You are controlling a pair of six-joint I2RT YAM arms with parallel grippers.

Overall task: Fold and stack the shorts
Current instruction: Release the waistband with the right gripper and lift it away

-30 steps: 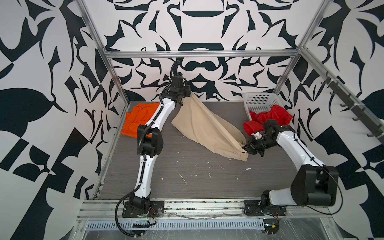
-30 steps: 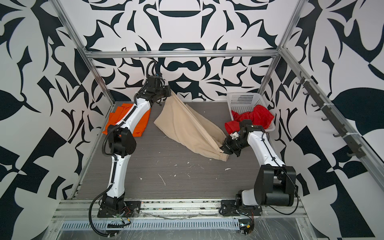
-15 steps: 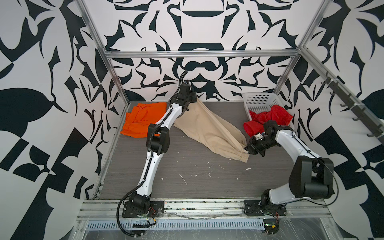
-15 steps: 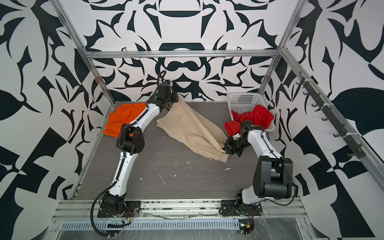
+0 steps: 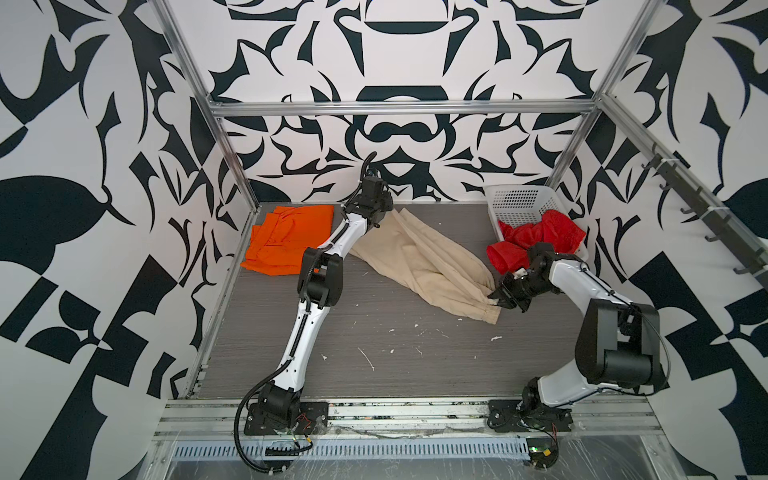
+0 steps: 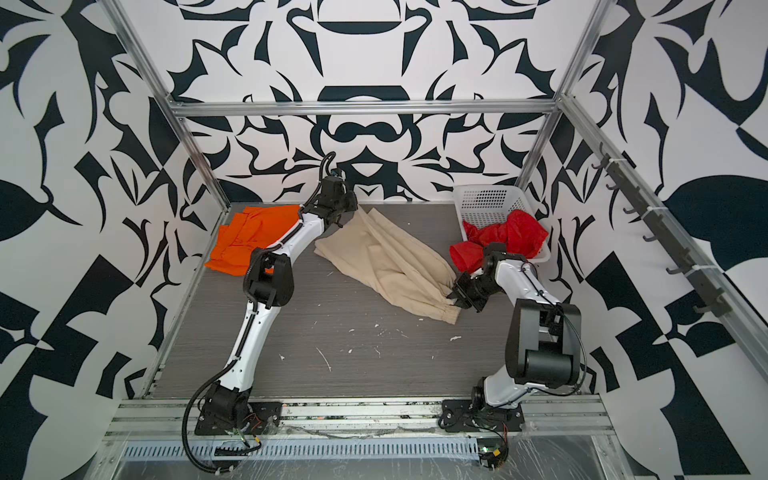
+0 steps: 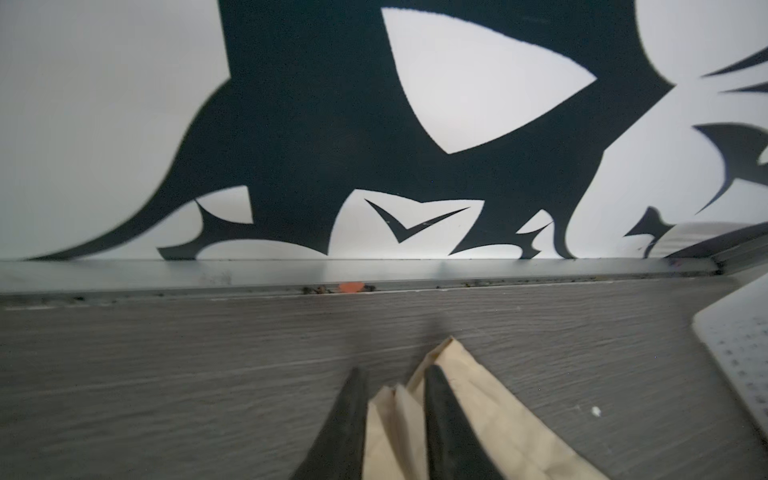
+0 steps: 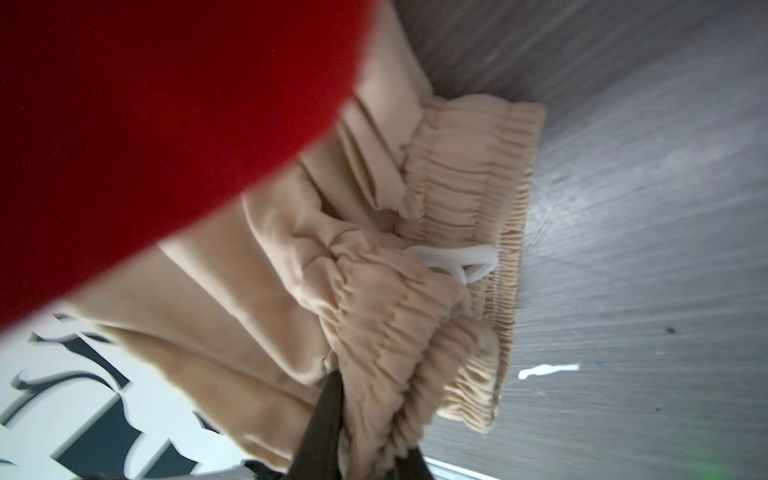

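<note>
Beige shorts [image 5: 419, 257] lie limp on the table [image 5: 374, 332], left gripper [image 7: 395, 374] narrowly parted astride a hem [image 7: 449, 349], right gripper [image 5: 498, 300] buried in bunched waistband [image 8: 469, 174], bite unclear: soft, light, likely best pinched at corners.

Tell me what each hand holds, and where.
Right hand pinches the beige shorts by the bunched elastic waistband. Left hand stands open astride their far hem, apparently not gripping.

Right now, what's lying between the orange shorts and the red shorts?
The beige shorts, spread diagonally on the table; the left arm also extends across beside the orange shorts. Both top views show it.
</note>
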